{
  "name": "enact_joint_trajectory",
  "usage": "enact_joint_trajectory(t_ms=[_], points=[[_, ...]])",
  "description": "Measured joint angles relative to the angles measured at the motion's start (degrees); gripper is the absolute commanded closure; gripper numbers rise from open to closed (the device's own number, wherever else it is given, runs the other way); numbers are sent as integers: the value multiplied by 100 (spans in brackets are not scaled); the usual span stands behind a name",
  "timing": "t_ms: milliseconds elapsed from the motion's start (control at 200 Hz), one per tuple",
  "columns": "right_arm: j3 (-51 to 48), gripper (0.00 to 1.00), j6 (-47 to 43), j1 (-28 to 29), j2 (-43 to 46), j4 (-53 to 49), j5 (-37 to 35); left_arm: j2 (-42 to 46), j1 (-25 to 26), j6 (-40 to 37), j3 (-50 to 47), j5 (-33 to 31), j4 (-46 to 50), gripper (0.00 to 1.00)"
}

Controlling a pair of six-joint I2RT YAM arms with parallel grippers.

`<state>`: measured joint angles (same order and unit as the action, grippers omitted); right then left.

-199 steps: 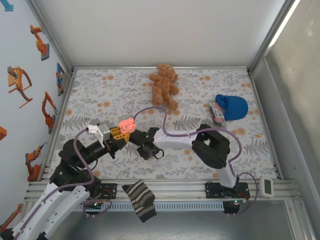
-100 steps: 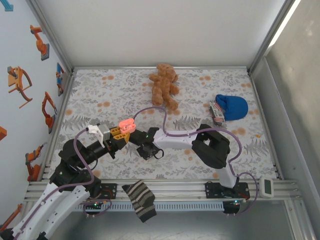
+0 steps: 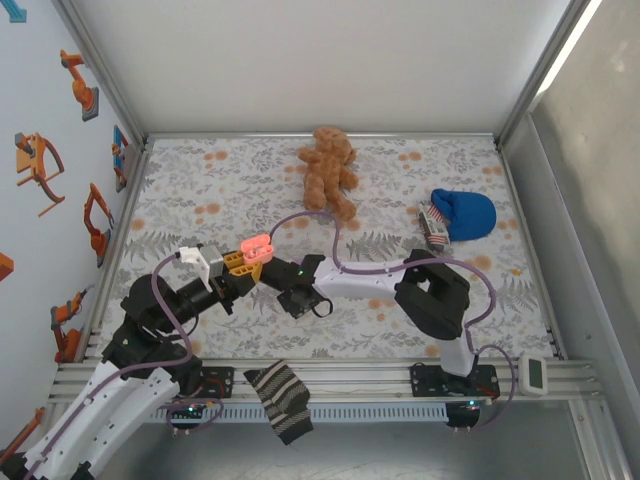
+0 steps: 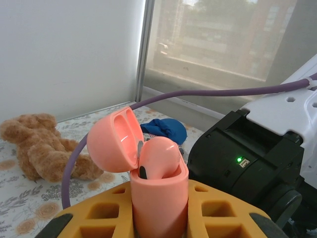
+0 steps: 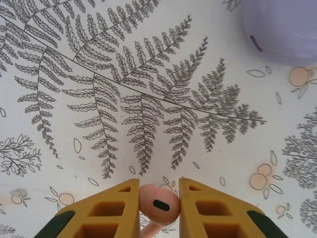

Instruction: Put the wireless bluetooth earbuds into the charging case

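Found right pincer (image 5: pixel 158 198) tightened since earlier, now clamped on a pink earbud (image 5: pixel 159 204) over bare bench (image 5: pixel 99 99). Found left pincer (image 4: pixel 158 213) gripping open charging case (image 4: pixel 158 196), held left of bench centre, second earbud (image 4: pixel 159 156) seated inside. Noted free room toward far edge

Top external: high behind the bases, looking down on the whole fern-printed table cloth (image 3: pixel 200 190).
Left wrist: close, level, facing the far wall.
Right wrist: very near, straight down on the cloth (image 5: pixel 148 74).
Shared: brown plush teddy bear (image 3: pixel 328 172) (image 4: pixel 39 144), perhaps the half-hidden blue cloth lump (image 3: pixel 465 215) (image 4: pixel 163 129), top and left wrist.
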<state>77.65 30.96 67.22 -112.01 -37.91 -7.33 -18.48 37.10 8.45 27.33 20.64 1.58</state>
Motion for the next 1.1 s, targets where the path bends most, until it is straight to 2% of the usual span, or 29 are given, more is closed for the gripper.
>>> enact_joint_trajectory(t_ms=[190,511,831,1102], points=[[-260,79,-107,-61,608,4,-262,-17,2,7,0,4,-90,100],[-382,80,-485,-435,2369,20,-841,-409,0,214,-4,118,-704,100],[385,80,-1556,-619,3381,90,-1329,-981,0,461,2,343,-1346,100],[581,80,-2472,-629,4011,813,-1189,-1493,2,487,157,466,-1816,100]])
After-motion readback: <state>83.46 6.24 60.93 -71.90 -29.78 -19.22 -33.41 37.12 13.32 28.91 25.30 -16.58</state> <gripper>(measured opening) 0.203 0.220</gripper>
